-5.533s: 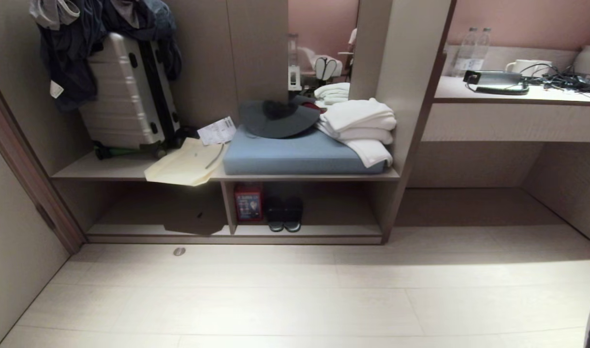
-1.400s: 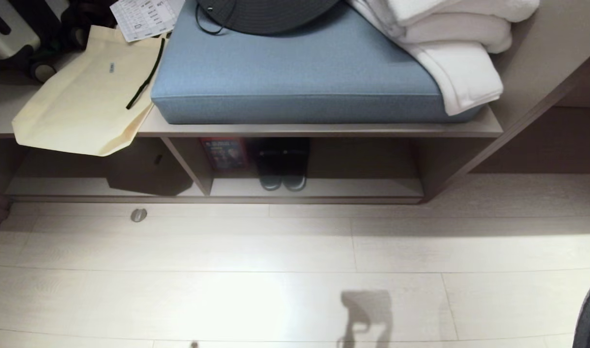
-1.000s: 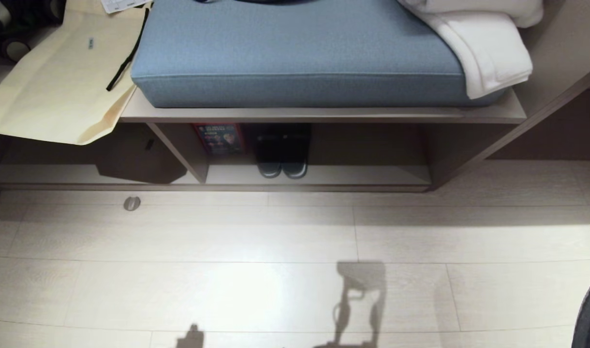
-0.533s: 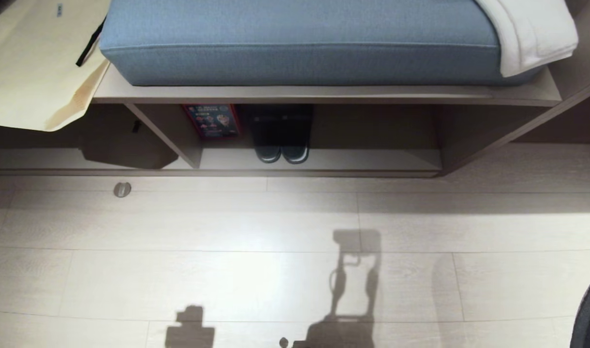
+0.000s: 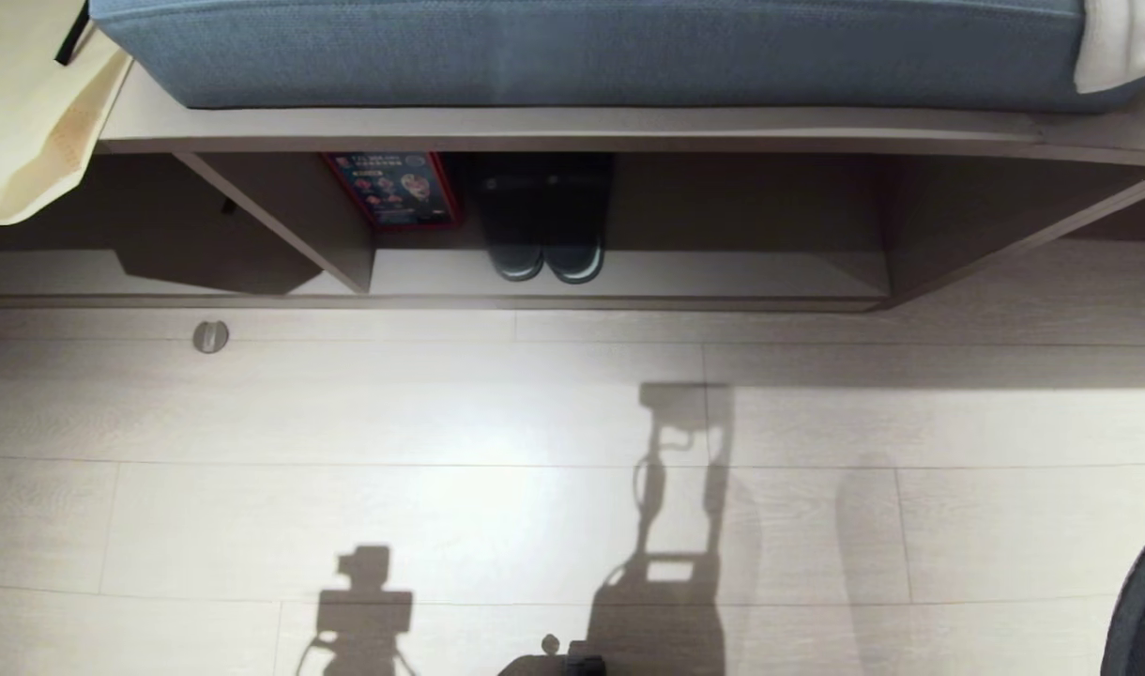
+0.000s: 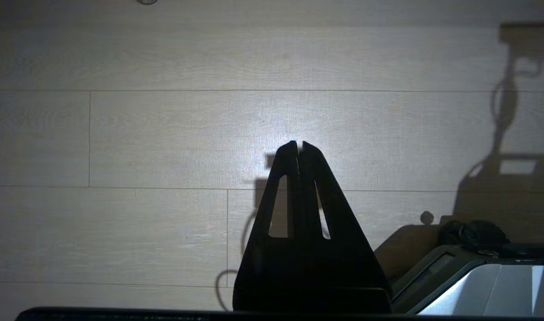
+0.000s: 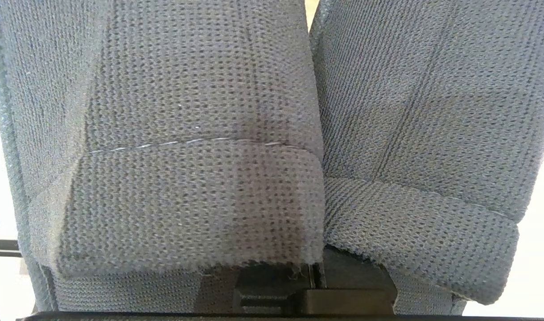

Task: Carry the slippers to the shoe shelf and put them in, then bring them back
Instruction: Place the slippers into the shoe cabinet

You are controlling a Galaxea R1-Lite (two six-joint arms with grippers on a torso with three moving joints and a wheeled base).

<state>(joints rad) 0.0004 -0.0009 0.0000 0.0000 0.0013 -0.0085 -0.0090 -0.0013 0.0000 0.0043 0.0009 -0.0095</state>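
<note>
Two blue-grey fabric slippers point(image 7: 187, 133) fill the right wrist view side by side, each with a wide strap across it. My right gripper point(image 7: 313, 281) is shut on them; its fingers are hidden behind the fabric. The shoe shelf point(image 5: 723, 277) spans the upper part of the head view, its right bay mostly bare. Neither gripper shows in the head view. In the left wrist view my left gripper point(image 6: 298, 145) hangs shut and empty over the pale floor.
A dark closed-toe pair point(image 5: 544, 253) and a red box point(image 5: 394, 188) stand in the shelf beside the upright divider point(image 5: 300, 216). A blue cushion point(image 5: 582, 47) and a cream bag point(image 5: 28, 131) lie on top. A metal door stop point(image 5: 210, 336) sits on the floor.
The head camera has tilted down and come closer: the shelf sits higher and larger in the picture, and the robot's shadows on the floor have grown. Nothing in the shelf has moved.
</note>
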